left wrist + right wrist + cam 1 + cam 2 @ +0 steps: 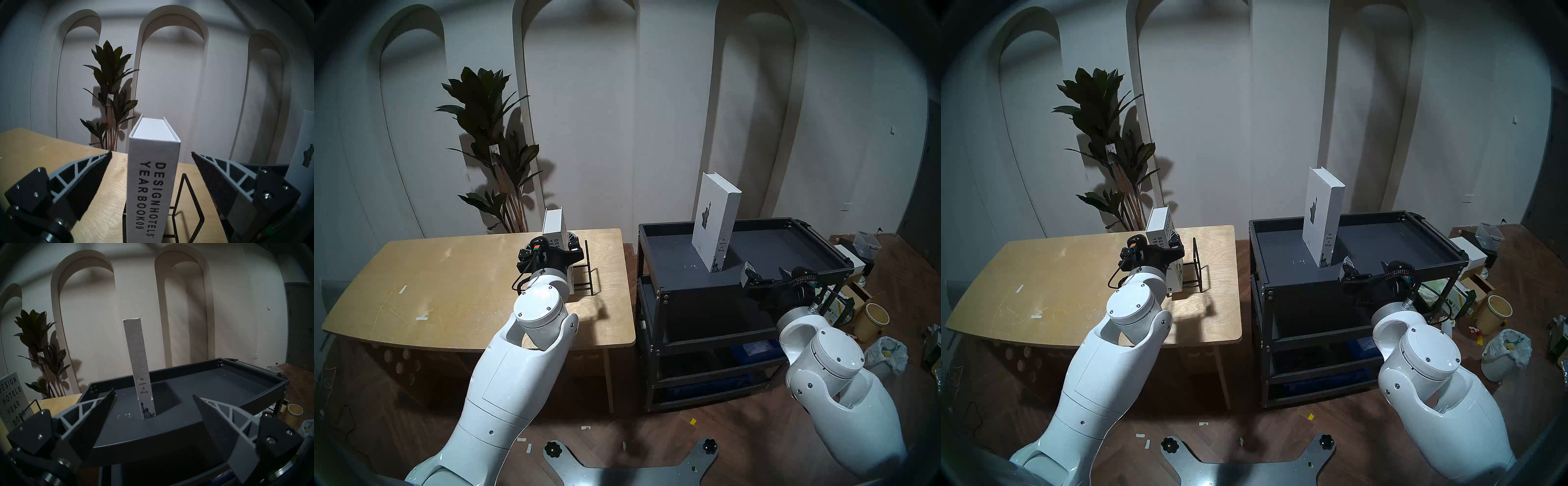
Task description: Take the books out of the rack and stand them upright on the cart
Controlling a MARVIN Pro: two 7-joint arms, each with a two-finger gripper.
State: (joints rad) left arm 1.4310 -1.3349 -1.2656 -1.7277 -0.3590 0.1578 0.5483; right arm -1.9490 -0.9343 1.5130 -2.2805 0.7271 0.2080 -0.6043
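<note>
On the left, a pale wooden counter (pixel 449 288) carries a thin black wire rack (pixel 186 208). The shorter white book (pixel 153 186), spine reading "DESIGNHOTELS YEARBOOK 09", stands upright in the rack. My left fingers (pixel 151 153) are spread wide, one on each side of that spine, touching nothing. To the right, the black cart (pixel 816 244) bears the taller white book (pixel 714 220) with its Statue of Liberty picture, standing upright on the tray top. My right fingers (pixel 153 393) hang open near the cart's front edge, apart from that book and empty.
</note>
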